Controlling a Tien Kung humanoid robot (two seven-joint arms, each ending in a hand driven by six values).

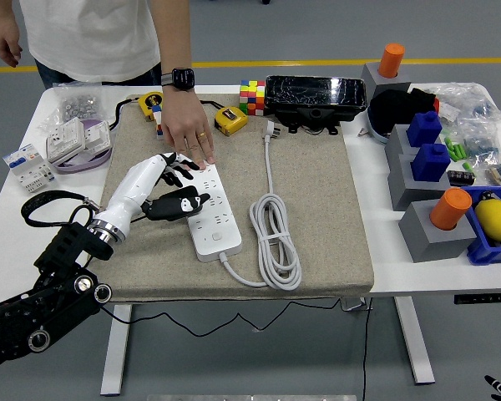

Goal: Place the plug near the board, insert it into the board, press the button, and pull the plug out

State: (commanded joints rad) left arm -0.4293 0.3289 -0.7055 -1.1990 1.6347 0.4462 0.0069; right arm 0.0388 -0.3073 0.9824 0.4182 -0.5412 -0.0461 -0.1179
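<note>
On the white table [17, 225] we see a tan mat [317, 200] carrying the white board [207, 213], which lies lengthwise, its coiled white cable [275, 238] just beside it to the right. At the far side a person presses a hand [188, 134] flat on the board's far end. Our left hand [163, 188] reaches in over the board's far half, its fingers [177, 172] spread open over the black plug [177, 205], which sits on the board near its middle; we cannot tell whether it is seated in a socket. A colour cube [250, 96] and a black box [315, 93] stand on the mat's far edge. Grey blocks [426, 225] with orange and blue pieces stand at the right.
</note>
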